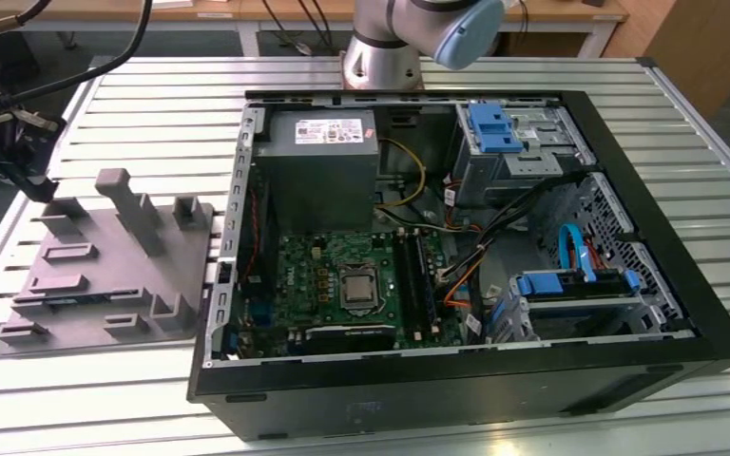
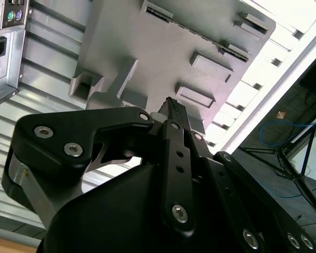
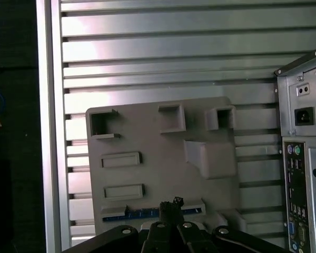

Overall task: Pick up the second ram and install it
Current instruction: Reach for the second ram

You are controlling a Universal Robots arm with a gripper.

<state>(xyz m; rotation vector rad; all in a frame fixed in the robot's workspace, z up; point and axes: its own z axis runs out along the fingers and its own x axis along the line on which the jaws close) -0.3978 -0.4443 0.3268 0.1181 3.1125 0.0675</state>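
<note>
A slatted metal table (image 1: 137, 104) is seen in the exterior view. An open computer case (image 1: 467, 399) is laid on it, with the motherboard (image 1: 327, 285) exposed inside. A grey holder plate (image 1: 111, 275) is set just beside the case, on the exterior view's left. The second ram (image 1: 67, 302) is seated in a slot along the plate's near edge. The arm's base (image 1: 384, 52) is mounted at the far side of the table.

In the second wrist view, the gripper (image 2: 174, 107) is poised above the holder plate (image 2: 126, 37). Its fingers are drawn together and nothing is gripped between them. The second ram (image 2: 200, 32) is seen edge-on in its slot, apart from the fingertips.

In the first wrist view, the gripper (image 3: 171, 204) is seen in front of the second ram, but not lined up over it, which is seated along one edge of the holder plate (image 3: 158, 142). The case's rear panel (image 3: 303, 158) is seen beside the plate.
</note>
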